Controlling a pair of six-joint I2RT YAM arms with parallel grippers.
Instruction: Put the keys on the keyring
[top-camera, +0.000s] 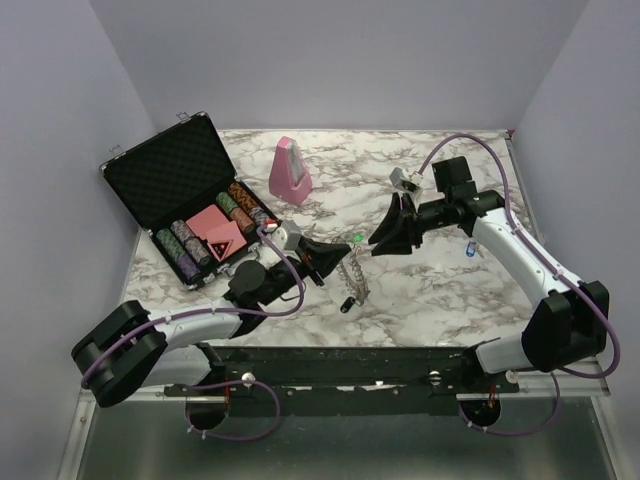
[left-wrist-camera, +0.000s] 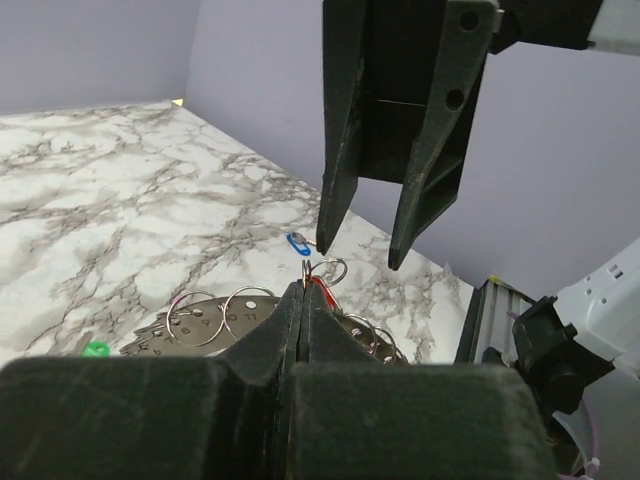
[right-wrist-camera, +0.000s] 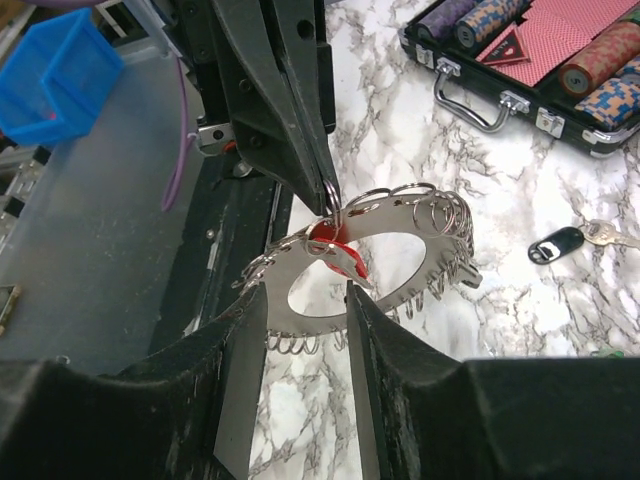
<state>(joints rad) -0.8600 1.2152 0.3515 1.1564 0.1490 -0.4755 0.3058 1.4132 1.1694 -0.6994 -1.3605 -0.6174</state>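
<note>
At the middle of the marble desk (top-camera: 450, 290), the left end effector (left-wrist-camera: 303, 292) is pinching shut on a small loop of the keyring (right-wrist-camera: 440, 250), beside a red key (right-wrist-camera: 335, 252). The right end effector (left-wrist-camera: 360, 255) is hovering close, partly open, holding nothing.

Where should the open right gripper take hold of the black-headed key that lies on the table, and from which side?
The black-headed key lies flat on the table, apart from the keyring. Probably the right gripper should come straight down and pinch the black plastic head across its long edges: it is bulkier than the thin metal blade, which is left free for threading.
</note>
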